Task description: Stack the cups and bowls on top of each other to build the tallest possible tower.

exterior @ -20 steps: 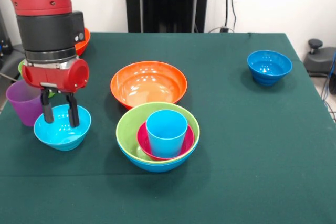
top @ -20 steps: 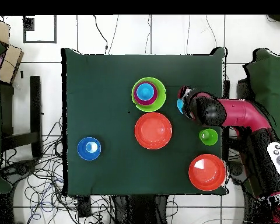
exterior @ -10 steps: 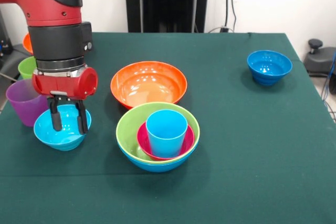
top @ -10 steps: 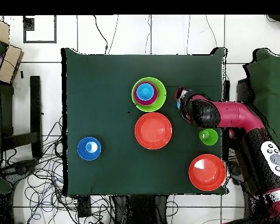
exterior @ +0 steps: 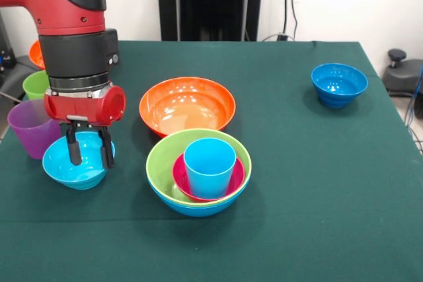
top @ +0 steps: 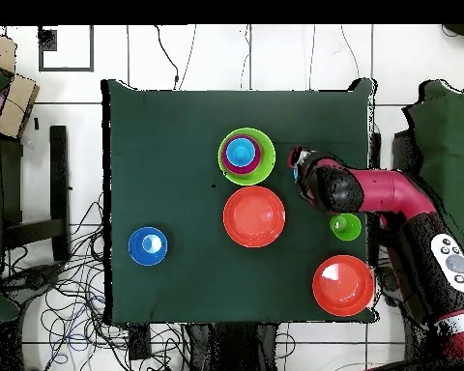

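Note:
The tower stands front of centre: a large blue bowl (exterior: pixel 198 208) holds a lime green bowl (exterior: pixel 158 155), a small magenta bowl (exterior: pixel 179 175) and a light blue cup (exterior: pixel 209 163); from above it shows as the tower (top: pixel 263 166). My gripper (exterior: pixel 89 157) hangs open over the small cyan bowl (exterior: pixel 63 171), one finger inside it and the other at its right rim. A purple cup (exterior: pixel 26 129) touches that bowl's left side. A lime green cup (exterior: pixel 34 84) stands behind. In the overhead view the gripper (top: pixel 299 170) hides the cyan bowl.
A large orange bowl (exterior: pixel 187 105) sits just behind the tower, and a second orange bowl (top: pixel 343 284) stands near a table corner. A small dark blue bowl (exterior: pixel 339 84) is alone at the far right. The lime green cup (top: pixel 345 226) is beside my arm.
My gripper has shifted right across the cyan bowl and come down a little, still open. The bowls and cups have not moved.

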